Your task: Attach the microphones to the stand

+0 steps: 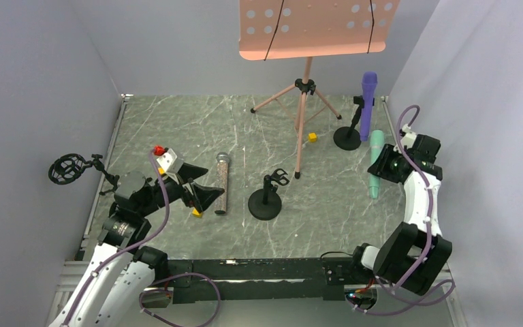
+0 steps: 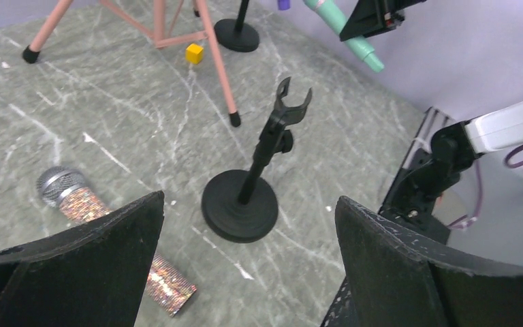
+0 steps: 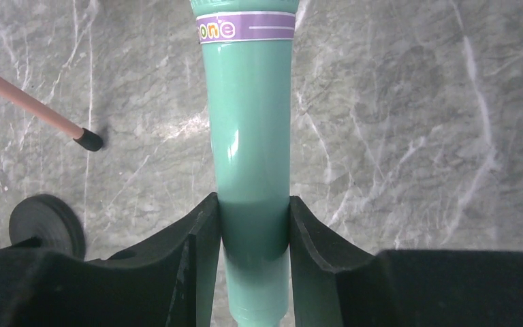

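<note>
The right gripper, clamped on the mint-green microphone that points straight out ahead, has the empty stand well to its left.

The mint-green microphone was clamped between the right gripper fingers above the marbled table

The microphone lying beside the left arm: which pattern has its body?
Glittery pinkish-brown on the microphone; best in the left wrist view.
</note>
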You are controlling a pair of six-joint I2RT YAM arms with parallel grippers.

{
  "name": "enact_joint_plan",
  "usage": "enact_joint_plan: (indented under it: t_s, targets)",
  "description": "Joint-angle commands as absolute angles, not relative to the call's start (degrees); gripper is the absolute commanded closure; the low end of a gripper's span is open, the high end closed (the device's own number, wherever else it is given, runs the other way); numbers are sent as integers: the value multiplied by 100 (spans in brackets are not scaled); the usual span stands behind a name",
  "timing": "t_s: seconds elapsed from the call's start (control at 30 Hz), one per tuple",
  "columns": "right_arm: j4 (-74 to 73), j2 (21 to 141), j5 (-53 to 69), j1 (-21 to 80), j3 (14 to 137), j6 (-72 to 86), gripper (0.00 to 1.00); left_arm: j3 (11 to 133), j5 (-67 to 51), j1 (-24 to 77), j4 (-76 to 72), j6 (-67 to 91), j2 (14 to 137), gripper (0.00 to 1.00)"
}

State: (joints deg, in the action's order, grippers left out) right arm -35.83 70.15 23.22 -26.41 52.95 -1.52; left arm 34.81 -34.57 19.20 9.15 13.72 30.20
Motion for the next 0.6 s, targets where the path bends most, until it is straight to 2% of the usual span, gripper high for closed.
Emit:
enact_joint_plan:
  t_s: [0.0,0.1,0.33,0.47,0.57]
  targets:
    - [-3542,6584,2352,-2890,5327,-11,90,3429,-3911,1898,351,2054,2885,1]
    - [-3378,6129,2594,-2910,5321,-113,90,3388,-4114,1898,95,2328,2860,1]
    - [-3772,5534,4977,-2421,5776,-1500,91,3348,-4982,1906,-1460,3715,3460,1]
    - [-4232,5487,5962,-1434,6068,-2531,91,3293,-4901,2058,-2637,4559,3822,1]
    - [-4374,5644,6376,-459,6254,-2914,91,3434,-4360,2575,-2799,4487,4140,1]
